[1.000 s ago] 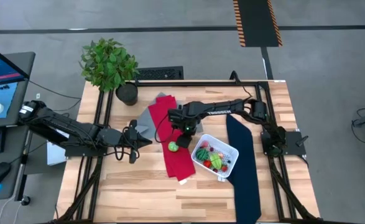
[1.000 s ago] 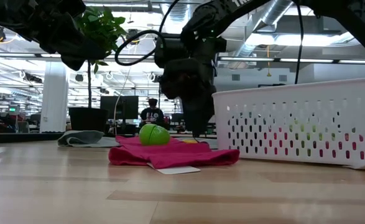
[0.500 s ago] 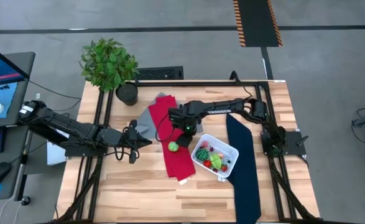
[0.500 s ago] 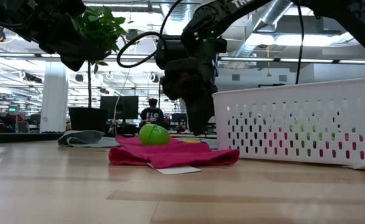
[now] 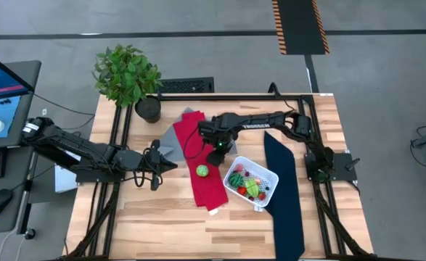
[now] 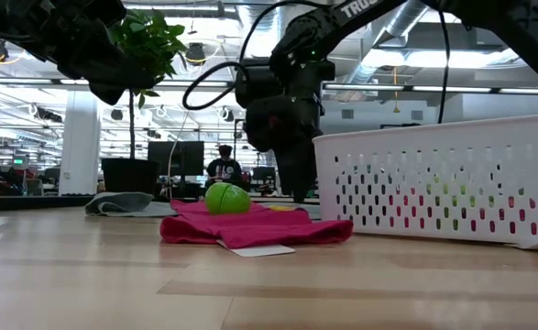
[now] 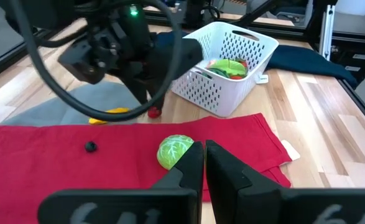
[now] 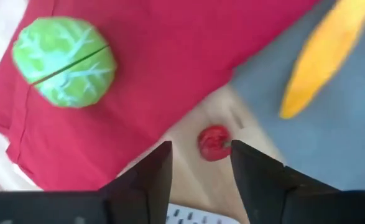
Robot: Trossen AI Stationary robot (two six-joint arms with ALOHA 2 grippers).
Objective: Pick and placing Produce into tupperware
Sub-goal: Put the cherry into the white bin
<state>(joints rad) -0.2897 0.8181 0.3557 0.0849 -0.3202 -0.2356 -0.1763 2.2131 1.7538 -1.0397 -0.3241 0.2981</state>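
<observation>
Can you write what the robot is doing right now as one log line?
right tool: open, above small red piece | left tool: shut, waiting by green ball | tub: holds produce

Bright, even light; right wrist view seems blurred.

Right arm reaches from the table's right side across toward centre, elbow bent, wrist tipped steeply so the right gripper (image 5: 217, 153) points down at the surface; its two dark fingers (image 8: 146, 180) stand parted with a clear gap between them, nothing clasped. Left arm is held raised over the table's left edge, waiting, with the left gripper (image 5: 170, 165) pointing toward centre, its fingers (image 7: 193, 163) pressed together on nothing.
</observation>
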